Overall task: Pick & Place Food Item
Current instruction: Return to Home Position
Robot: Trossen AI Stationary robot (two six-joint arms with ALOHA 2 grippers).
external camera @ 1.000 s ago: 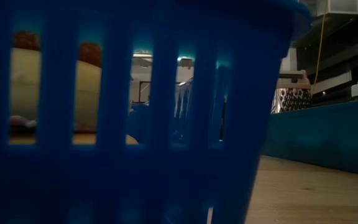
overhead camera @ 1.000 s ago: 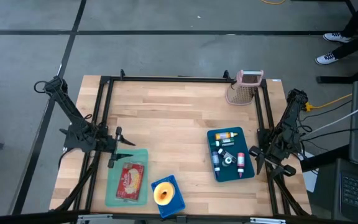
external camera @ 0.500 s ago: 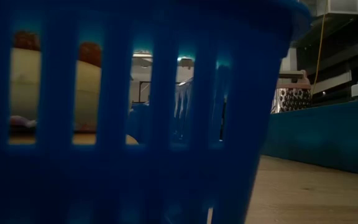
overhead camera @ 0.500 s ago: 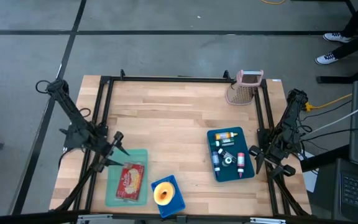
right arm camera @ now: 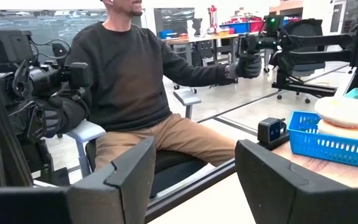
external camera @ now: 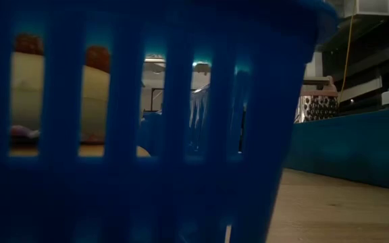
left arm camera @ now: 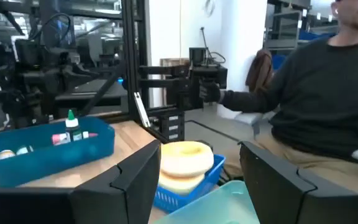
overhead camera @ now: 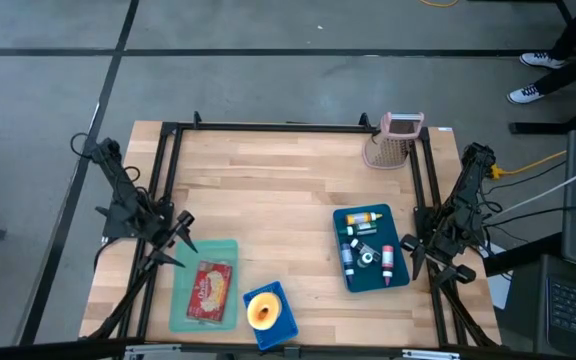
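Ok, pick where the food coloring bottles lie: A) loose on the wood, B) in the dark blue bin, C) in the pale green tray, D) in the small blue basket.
B: the high view shows the food coloring bottles lying inside the dark blue bin.

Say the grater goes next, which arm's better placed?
Right, likely. The right gripper sits beside the dark blue bin, on the grater's side; the left gripper is across the table by the teal tray.
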